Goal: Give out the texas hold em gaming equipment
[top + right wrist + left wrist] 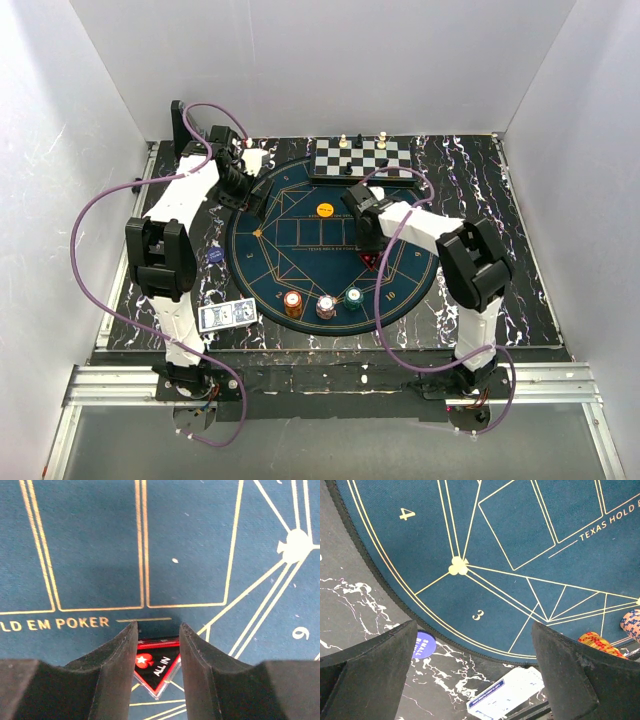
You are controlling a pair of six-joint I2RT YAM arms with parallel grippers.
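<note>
Two arms over the mat (262, 262), and the action is on the right. The right gripper (158, 652) is low on the felt just below the "HOLD EM POKER" lettering, fingers (119, 655) drawn in narrow on either side of the red ALL IN marker (156, 667). From the wrist view the pads look to be at the marker's edges, but whether they truly pinch it I cannot tell.

To do this well, I'd say: square the pads on the two slanted sides, keep the fingertips down at felt level so the thin piece doesn't squirt out, and squeeze before any lift. A triangle between flat pads wants to slide toward its tip, so a grip nearer the wide top edge looks safer.

In the wrist view the marker's point aims toward the wrist, its flat edge away toward the lettering; its long axis runs along the gap between the fingers.

Left gripper (470, 680) is spread wide, holding nothing, hovering over the mat's rim near seat 3. Below it lie the blue disc (424, 644) and cards (507, 692) on the table (350, 605), off the mat. Three chip stacks, with the orange stack (292, 303) leftmost, sit on the mat's near edge; the yellow disc (325, 210) lies near the chessboard (362, 157).
</note>
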